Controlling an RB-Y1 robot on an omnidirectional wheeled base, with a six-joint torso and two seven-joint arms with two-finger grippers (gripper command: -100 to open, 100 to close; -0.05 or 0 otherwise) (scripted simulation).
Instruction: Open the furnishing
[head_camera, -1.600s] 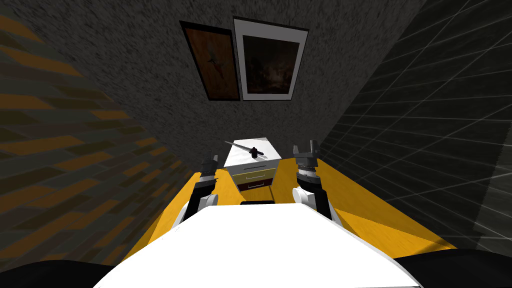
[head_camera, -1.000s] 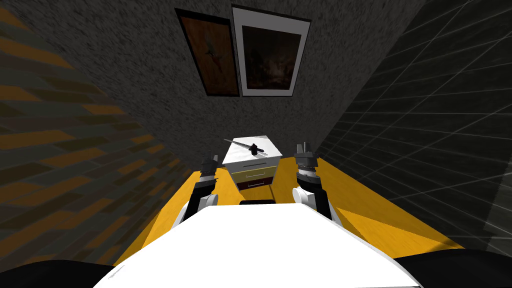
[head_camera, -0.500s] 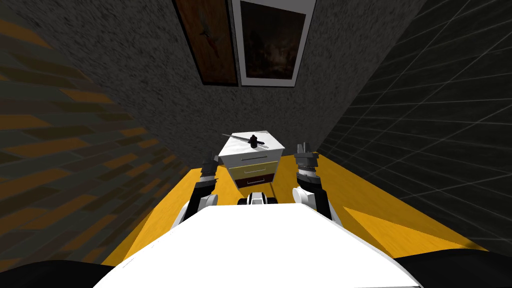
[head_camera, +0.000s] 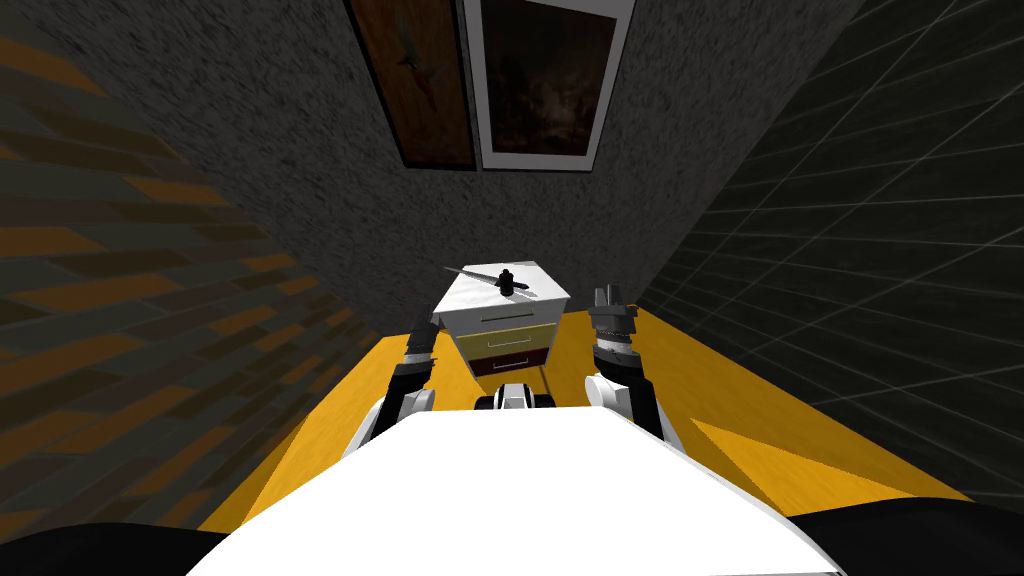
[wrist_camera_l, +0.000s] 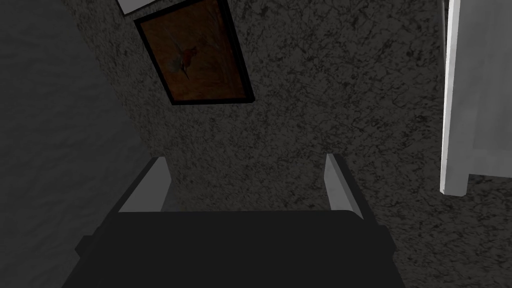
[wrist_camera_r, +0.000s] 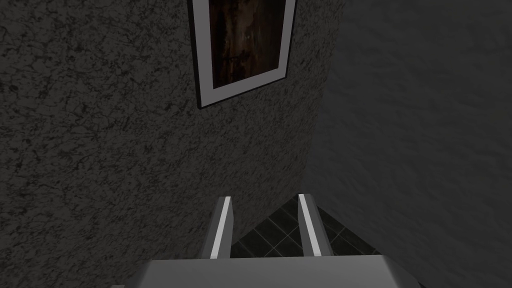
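**A:** While both arms hang short of it, where is the cabinet (head_camera: 503, 300)?

**B:** At my 12 o'clock, against the wall. It has a white top and three fronts that look flush: white, then a yellow drawer (head_camera: 510, 342), then dark red. A dark thing (head_camera: 500, 281) lies on top.

**A:** And the hands?

**B:** The left gripper (head_camera: 421, 330) sits at the cabinet's 8 o'clock, fingers spread wide and empty. The right gripper (head_camera: 606, 298) is at its 3 o'clock, fingers drawn nearly together on nothing.

**A:** Which step?

**B:** The approach, I'd judge, since nothing is touched yet. The next move calls for the left gripper to drop level with a drawer's handle, which is too small to read from here, close on it and pull straight back toward 6 o'clock.
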